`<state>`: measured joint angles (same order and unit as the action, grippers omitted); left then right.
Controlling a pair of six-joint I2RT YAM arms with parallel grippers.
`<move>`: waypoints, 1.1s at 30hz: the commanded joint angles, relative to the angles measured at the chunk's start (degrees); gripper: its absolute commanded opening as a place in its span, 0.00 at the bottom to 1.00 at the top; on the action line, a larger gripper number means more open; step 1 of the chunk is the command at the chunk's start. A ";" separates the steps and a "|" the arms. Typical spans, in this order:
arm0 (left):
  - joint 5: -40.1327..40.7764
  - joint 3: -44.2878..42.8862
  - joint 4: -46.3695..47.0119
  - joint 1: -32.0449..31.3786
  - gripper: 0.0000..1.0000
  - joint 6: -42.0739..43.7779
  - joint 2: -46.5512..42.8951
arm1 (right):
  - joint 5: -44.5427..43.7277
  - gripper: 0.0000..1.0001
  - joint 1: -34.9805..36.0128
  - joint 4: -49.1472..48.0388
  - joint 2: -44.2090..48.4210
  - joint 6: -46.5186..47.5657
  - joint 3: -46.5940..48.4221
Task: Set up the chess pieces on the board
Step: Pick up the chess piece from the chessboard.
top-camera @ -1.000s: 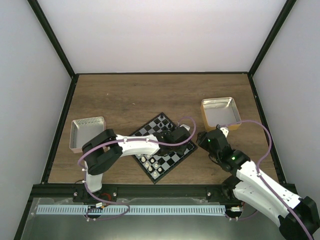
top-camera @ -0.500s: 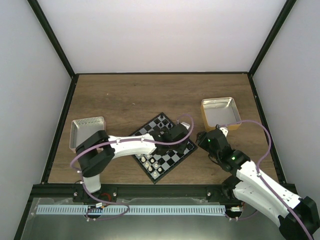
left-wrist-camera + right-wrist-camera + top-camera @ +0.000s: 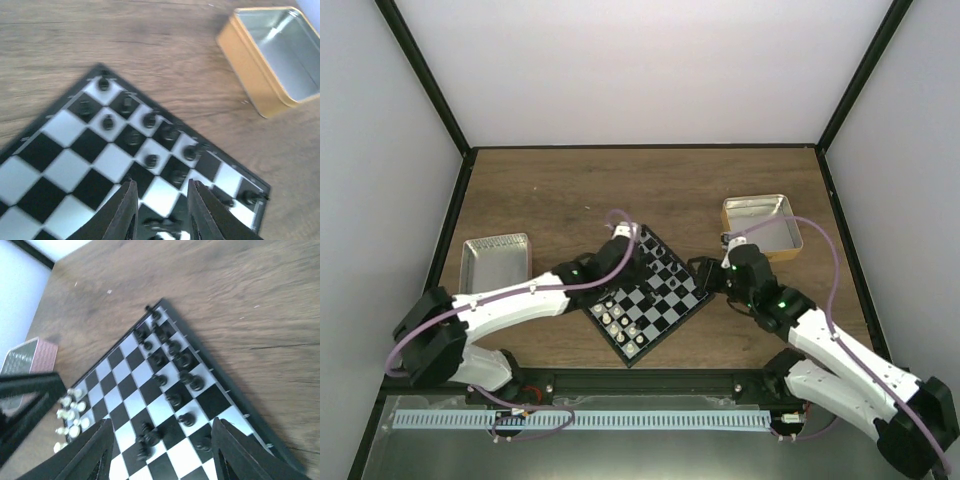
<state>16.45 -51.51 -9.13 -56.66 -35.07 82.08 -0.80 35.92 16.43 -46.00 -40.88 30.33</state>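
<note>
The board [image 3: 665, 310] is set diagonally by the table's [image 3: 570, 190] front edge. Black chess pieces [image 3: 667, 268] are ranked along its far-right side, white chess pieces [image 3: 620, 325] near-left. The left gripper [image 3: 162, 185] is narrowly parted and the right gripper [image 3: 162, 427] widely spread — nothing is gripped.

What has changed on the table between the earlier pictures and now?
The left gripper pulled back across the board toward its far-left edge, jaws now apart and empty. The right gripper moved in toward the board's right corner. The board, tan tray and pink-rimmed tray stayed put.
</note>
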 commanded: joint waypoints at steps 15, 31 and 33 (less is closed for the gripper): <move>-4.44 16.13 3.19 13.71 0.39 -7.89 -21.35 | 1.82 0.43 18.62 -3.93 -26.46 7.04 9.12; -6.81 17.57 4.19 15.65 0.40 -7.86 -21.01 | -0.18 0.44 19.71 -3.51 -37.70 7.41 13.09; -6.99 17.66 4.37 15.71 0.40 -7.76 -20.96 | -0.53 0.44 19.71 -3.48 -38.77 7.47 13.40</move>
<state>10.20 -34.61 -6.39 -41.39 -42.89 61.23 0.12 55.11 13.19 -83.02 -34.09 40.91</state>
